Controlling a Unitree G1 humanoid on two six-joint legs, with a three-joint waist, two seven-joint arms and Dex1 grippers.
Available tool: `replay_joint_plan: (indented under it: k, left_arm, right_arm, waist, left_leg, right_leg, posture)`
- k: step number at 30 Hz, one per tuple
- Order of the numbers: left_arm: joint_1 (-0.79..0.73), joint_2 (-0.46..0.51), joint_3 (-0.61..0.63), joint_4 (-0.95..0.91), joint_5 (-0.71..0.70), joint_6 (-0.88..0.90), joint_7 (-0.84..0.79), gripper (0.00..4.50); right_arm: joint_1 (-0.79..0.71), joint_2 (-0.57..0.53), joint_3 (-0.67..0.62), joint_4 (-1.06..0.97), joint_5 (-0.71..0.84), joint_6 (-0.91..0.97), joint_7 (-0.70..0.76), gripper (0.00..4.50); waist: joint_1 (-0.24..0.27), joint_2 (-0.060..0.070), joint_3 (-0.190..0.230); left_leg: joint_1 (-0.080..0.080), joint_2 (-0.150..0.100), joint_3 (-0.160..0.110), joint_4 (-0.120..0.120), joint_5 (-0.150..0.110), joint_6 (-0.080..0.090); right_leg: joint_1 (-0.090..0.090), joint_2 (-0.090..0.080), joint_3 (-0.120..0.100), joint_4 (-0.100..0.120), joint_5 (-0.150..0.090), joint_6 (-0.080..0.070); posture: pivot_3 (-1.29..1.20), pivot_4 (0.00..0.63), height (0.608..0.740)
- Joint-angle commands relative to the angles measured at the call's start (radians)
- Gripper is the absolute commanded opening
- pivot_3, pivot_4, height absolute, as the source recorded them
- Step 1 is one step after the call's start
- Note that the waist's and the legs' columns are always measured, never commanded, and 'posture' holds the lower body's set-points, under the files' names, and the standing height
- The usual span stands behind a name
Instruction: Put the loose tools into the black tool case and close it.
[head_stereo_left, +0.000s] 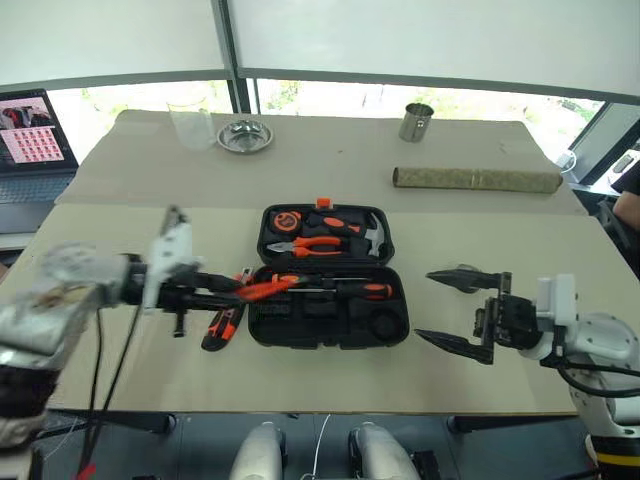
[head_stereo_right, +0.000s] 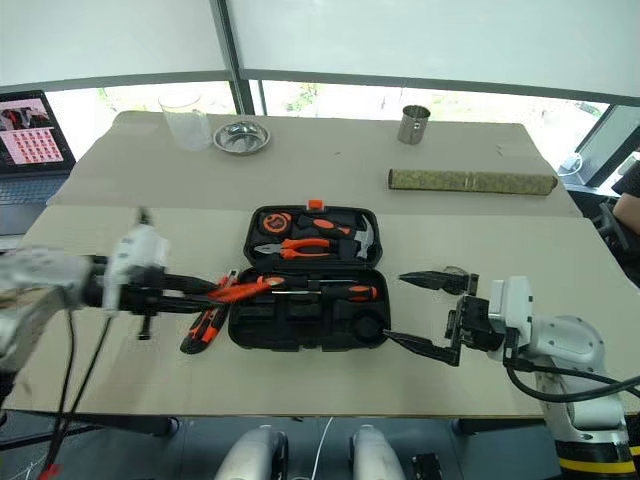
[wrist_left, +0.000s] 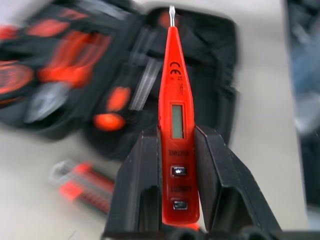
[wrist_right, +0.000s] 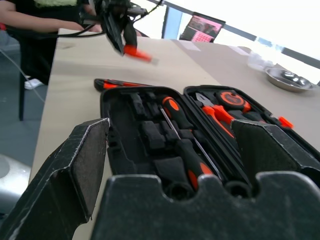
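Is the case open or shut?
Open: the case lies flat with its lid folded back, pliers and a screwdriver visible in the slots.

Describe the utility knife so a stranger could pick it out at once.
Find the open black tool case mid-table. The utility knife lies on the tabletop just off the case's left edge. Unlike the orange pliers, it sits outside the case, stubby and flat.

My head cameras look forward and down over the table (head_stereo_left: 330, 180). Each wrist camera looks close along its own fingers; all share the open black tool case (head_stereo_left: 330, 320) beyond the fingertips.
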Motion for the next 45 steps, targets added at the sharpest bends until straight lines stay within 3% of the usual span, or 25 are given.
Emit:
replay_joint_plan:
  k: [1,13,24,26,30,35,40,45]
  left_arm:
    - [-0.095,-0.053,-0.152,0.015,0.144,0.011,0.024,0.46]
    - [-0.192,-0.171,-0.286,0.119,0.335,-0.025,0.049,0.46]
    - [-0.176,-0.144,-0.327,0.113,0.392,0.026,-0.023,0.46]
    - [-0.181,-0.191,-0.294,0.135,0.367,0.035,0.010,1.46]
    - [-0.192,-0.277,-0.195,0.155,0.306,-0.038,0.052,2.62]
    - [-0.199,-0.287,-0.107,0.061,0.188,0.027,0.018,2.62]
    - [-0.181,-0.277,-0.050,0.106,0.177,-0.059,0.036,2.62]
    - [-0.079,-0.287,0.003,0.207,0.118,-0.145,-0.012,1.22]
  right_arm:
    - [0.018,-0.007,-0.015,-0.077,0.013,0.022,-0.038,4.50]
    - [0.055,-0.002,-0.021,-0.153,0.026,0.059,-0.106,4.50]
    - [0.050,0.005,-0.006,-0.167,0.029,0.069,-0.129,4.50]
    - [0.041,0.008,0.001,-0.167,0.029,0.073,-0.133,4.50]
    - [0.029,0.013,0.008,-0.161,0.026,0.077,-0.137,4.50]
    - [0.041,0.009,0.002,-0.164,0.033,0.087,-0.138,4.50]
    - [0.047,0.009,-0.008,-0.164,0.041,0.099,-0.144,4.50]
    - [0.048,0.027,-0.003,-0.162,0.035,0.091,-0.159,4.50]
  waist:
    - [-0.006,0.000,0.000]
    - [-0.007,0.000,0.000]
    - [-0.010,0.000,0.000]
    - [-0.012,0.000,0.000]
    - [-0.005,0.000,0.000]
    - [-0.005,0.000,0.000]
    - [-0.008,0.000,0.000]
    - [-0.015,0.000,0.000]
  left_leg:
    - [0.000,0.000,-0.001,0.000,0.000,0.000]
    - [-0.003,0.000,-0.003,0.013,-0.003,0.005]
    - [-0.002,0.000,-0.003,0.014,-0.003,0.006]
    - [-0.001,0.000,-0.003,0.014,-0.003,0.006]
    - [-0.002,0.000,-0.004,0.015,-0.003,0.006]
    - [-0.004,0.000,-0.004,0.016,-0.003,0.006]
    - [-0.003,0.000,-0.004,0.016,-0.003,0.005]
    - [-0.002,0.000,-0.004,0.016,-0.003,0.006]
  right_leg:
    - [0.000,0.000,0.000,0.000,0.000,0.000]
    - [0.001,0.000,-0.001,0.005,-0.001,0.002]
    - [0.001,0.000,0.000,0.008,-0.001,0.002]
    - [0.001,0.000,0.000,0.008,-0.001,0.002]
    - [0.002,0.000,-0.001,0.009,-0.001,0.002]
    - [0.000,0.000,0.000,0.009,-0.001,0.002]
    - [0.000,0.000,0.000,0.011,-0.001,0.003]
    - [0.000,0.000,0.000,0.012,-0.001,0.002]
  posture:
    - [0.00,0.150,0.740]
    - [0.00,0.150,0.740]
    - [0.00,0.150,0.740]
    - [0.00,0.150,0.740]
    - [0.00,0.150,0.740]
    - [0.00,0.150,0.740]
    - [0.00,0.150,0.740]
    - [0.00,0.150,0.740]
